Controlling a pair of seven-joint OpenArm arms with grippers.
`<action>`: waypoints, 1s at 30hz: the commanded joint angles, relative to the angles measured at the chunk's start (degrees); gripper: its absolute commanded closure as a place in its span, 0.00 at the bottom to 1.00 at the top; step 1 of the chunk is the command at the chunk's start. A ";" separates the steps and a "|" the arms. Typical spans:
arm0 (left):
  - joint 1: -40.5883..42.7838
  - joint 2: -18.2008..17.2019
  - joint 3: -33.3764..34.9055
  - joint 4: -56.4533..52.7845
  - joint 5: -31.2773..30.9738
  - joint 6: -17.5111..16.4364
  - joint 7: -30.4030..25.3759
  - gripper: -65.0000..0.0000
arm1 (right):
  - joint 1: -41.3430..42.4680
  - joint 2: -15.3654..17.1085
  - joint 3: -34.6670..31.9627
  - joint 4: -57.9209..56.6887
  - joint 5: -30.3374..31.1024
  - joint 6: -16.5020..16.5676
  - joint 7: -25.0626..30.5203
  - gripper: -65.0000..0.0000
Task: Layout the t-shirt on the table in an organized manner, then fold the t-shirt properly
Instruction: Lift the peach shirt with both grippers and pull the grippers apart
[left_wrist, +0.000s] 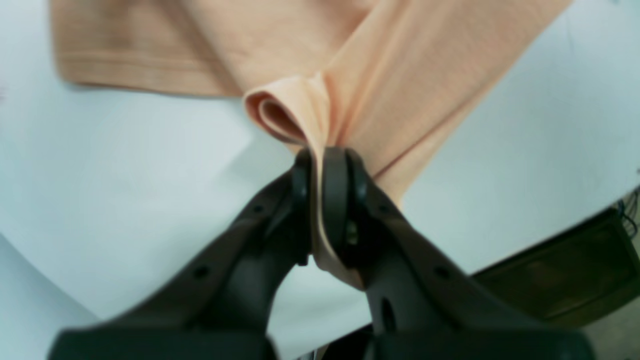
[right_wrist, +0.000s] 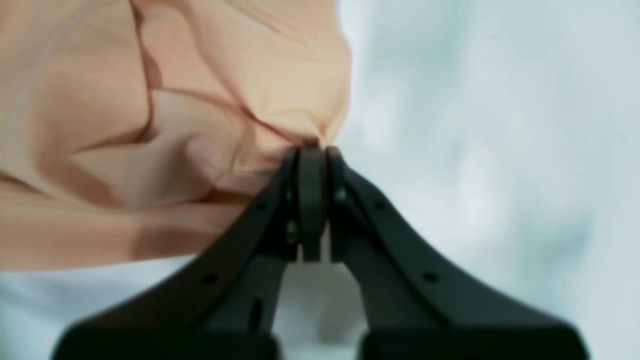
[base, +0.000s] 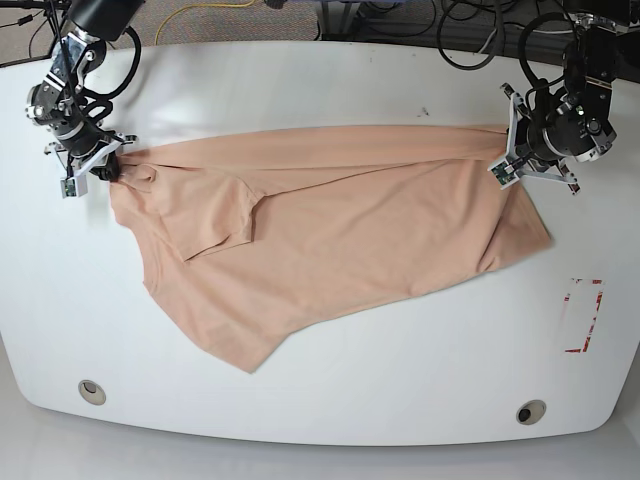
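Observation:
The peach t-shirt (base: 320, 230) is stretched across the white table (base: 330, 400) between my two arms, with its lower part lying loose and creased toward the front. My left gripper (left_wrist: 316, 155) is shut on a rolled fold of the t-shirt (left_wrist: 400, 75) at the base view's right side, and it also shows as the left gripper (base: 505, 150). My right gripper (right_wrist: 311, 150) is shut on a bunched corner of the t-shirt (right_wrist: 150, 140) at the base view's left, where the right gripper (base: 112, 168) pinches the fabric's end.
A red dashed rectangle mark (base: 582, 315) lies at the right front of the table. Two round grommet holes (base: 91, 391) (base: 531, 411) sit near the front edge. Cables (base: 470, 30) lie beyond the back edge. A dark box (left_wrist: 565, 270) shows past the table edge.

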 joint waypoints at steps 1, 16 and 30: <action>0.62 -1.23 -2.59 0.65 1.37 0.10 0.86 1.00 | 0.26 1.05 0.38 0.86 -0.80 -0.58 -0.04 1.00; 0.71 3.25 -14.28 0.30 1.20 0.10 0.86 0.69 | 0.26 0.96 0.29 0.86 -0.80 -0.58 -0.04 1.00; -4.48 9.67 -31.87 0.30 1.02 0.10 1.12 0.45 | 0.26 0.96 0.20 0.86 -0.80 -0.58 -0.04 1.00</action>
